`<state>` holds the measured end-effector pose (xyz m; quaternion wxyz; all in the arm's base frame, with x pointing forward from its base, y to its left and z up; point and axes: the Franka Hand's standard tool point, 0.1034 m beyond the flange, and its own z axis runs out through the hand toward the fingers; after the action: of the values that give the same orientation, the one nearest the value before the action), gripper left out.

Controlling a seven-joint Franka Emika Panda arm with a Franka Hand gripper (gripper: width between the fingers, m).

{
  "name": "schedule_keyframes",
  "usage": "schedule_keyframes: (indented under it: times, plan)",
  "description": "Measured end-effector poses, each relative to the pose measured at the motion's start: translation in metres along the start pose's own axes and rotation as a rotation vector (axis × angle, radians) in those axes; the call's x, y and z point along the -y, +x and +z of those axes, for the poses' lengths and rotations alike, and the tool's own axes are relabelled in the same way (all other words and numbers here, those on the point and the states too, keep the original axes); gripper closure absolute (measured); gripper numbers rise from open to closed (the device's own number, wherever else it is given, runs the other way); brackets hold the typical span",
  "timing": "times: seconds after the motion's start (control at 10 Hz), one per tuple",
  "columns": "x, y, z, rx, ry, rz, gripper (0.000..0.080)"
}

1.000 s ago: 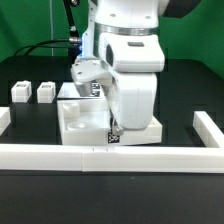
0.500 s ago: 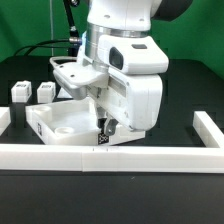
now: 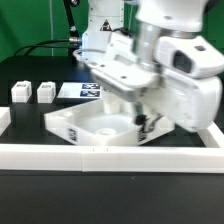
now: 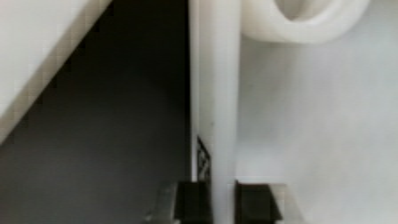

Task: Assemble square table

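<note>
The white square tabletop slab (image 3: 95, 125) lies just behind the front border wall, turned at an angle, its underside with round sockets facing up. My gripper (image 3: 148, 122) is shut on the slab's raised rim at the exterior view's right. In the wrist view the rim (image 4: 215, 90) runs between my two dark fingertips (image 4: 192, 198), and a round socket (image 4: 320, 20) shows beside it. Two small white block legs (image 3: 21, 93) (image 3: 45, 92) stand at the exterior view's left. The other legs are hidden or out of view.
A long white low border wall (image 3: 60, 154) runs along the front, with a short side piece (image 3: 215, 135) at the exterior view's right. The marker board (image 3: 84, 91) lies flat behind the slab. A green backdrop stands at the rear.
My gripper has swung toward the exterior view's right with the slab's rim in it, and the slab has turned and slid along the front wall.
</note>
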<state>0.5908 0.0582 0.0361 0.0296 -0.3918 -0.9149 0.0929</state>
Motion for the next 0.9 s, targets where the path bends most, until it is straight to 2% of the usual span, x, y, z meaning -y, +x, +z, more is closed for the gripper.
schedule_keyframes:
  times: [0.1,0.2,0.7,0.8,0.9]
  plan:
    - [-0.001,0.003,0.0,-0.004,-0.002,-0.042,0.0739]
    - [0.004,0.002,0.004,-0.009,0.012,-0.113,0.0739]
    - [0.018,0.002,0.011,-0.026,0.052,-0.326,0.0739]
    - [0.015,0.01,0.01,-0.036,0.091,-0.449,0.0739]
    - [0.001,0.026,0.007,-0.067,0.112,-0.544,0.0739]
